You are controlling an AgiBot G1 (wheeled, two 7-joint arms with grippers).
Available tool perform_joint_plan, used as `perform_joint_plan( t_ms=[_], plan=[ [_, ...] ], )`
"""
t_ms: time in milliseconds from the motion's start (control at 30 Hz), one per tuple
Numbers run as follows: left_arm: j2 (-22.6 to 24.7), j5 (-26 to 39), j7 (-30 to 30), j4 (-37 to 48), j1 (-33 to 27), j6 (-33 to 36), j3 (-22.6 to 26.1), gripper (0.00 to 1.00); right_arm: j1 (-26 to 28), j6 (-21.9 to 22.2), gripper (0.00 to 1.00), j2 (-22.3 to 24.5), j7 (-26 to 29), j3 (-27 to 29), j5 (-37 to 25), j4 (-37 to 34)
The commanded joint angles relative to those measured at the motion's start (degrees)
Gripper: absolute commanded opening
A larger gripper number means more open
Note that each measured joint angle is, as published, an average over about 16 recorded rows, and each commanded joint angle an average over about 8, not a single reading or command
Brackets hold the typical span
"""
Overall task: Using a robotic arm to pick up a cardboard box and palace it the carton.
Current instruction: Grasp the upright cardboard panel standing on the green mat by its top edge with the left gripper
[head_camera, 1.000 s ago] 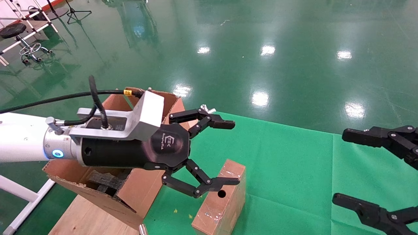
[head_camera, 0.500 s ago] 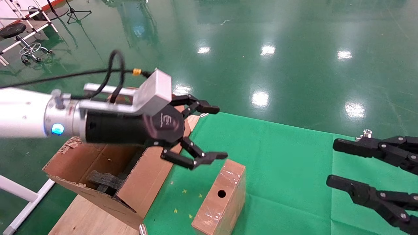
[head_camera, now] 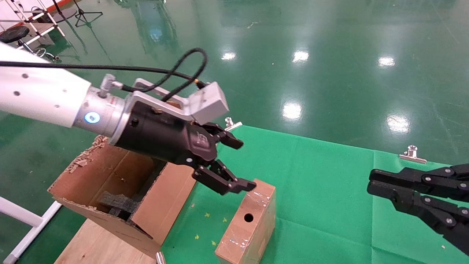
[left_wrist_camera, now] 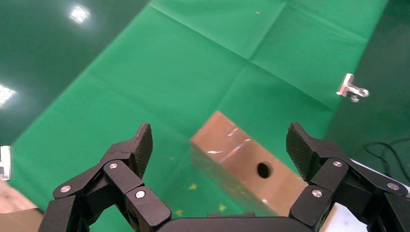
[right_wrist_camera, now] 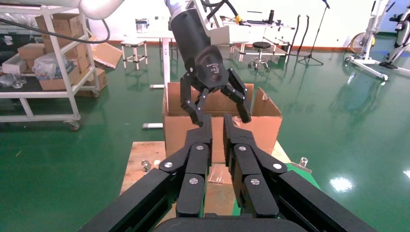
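Green cloth point(head_camera: 322, 176) covers the desk, creased in straight fold lines. Two metal binder clips sit on its far edge: one point(head_camera: 231, 124) toward the left, one point(head_camera: 412, 154) toward the right. Small yellow specks point(head_camera: 207, 215) lie on the cloth. Glossy green floor point(head_camera: 293, 55) with lamp reflections. Black stool point(head_camera: 22, 40) and white pipe frame point(head_camera: 29, 22) at far left. Shelf rack point(right_wrist_camera: 48, 63) holds cardboard cartons.

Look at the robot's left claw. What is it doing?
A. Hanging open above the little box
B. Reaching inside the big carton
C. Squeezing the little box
A: the left gripper hangs open above the cardboard box, with nothing between its fingers.
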Motion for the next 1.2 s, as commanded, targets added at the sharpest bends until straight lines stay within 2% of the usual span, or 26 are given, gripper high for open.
perform_joint_plan(
  t_ms=[33, 233, 333, 533, 767, 1000, 1200],
  plan=[
    [0.8, 0.5, -2.6, -0.1, -1.9, 0.6, 2.4, 1.0, 0.0, 0.0, 0.0, 0.0, 0.0, 0.0, 0.0, 0.0],
    [2.3, -5.3, -5.3, -0.1, -4.9, 0.8, 10.6, 1.0, 0.0, 0.0, 0.0, 0.0, 0.0, 0.0, 0.0, 0.0],
    [3.3, -6.1, -6.3, -0.1, -7.0, 0.5, 14.7, 1.0, 0.0, 0.0, 0.0, 0.0, 0.0, 0.0, 0.0, 0.0],
    [6.4, -3.2, -9.5, -0.2, -11.7, -0.1, 22.3, 1.0, 0.0, 0.0, 0.0, 0.0, 0.0, 0.0, 0.0, 0.0],
    [10.3, 0.6, -16.4, -0.2, -15.2, -0.8, 29.5, 1.0, 0.0, 0.0, 0.0, 0.0, 0.0, 0.0, 0.0, 0.0],
    [12.7, 3.6, -24.4, -0.2, -18.7, -1.5, 33.7, 1.0, 0.0, 0.0, 0.0, 0.0, 0.0, 0.0, 0.0, 0.0],
    [14.4, 5.2, -28.8, -0.2, -20.5, -1.8, 36.5, 1.0, 0.0, 0.0, 0.0, 0.0, 0.0, 0.0, 0.0, 0.0]
  ],
)
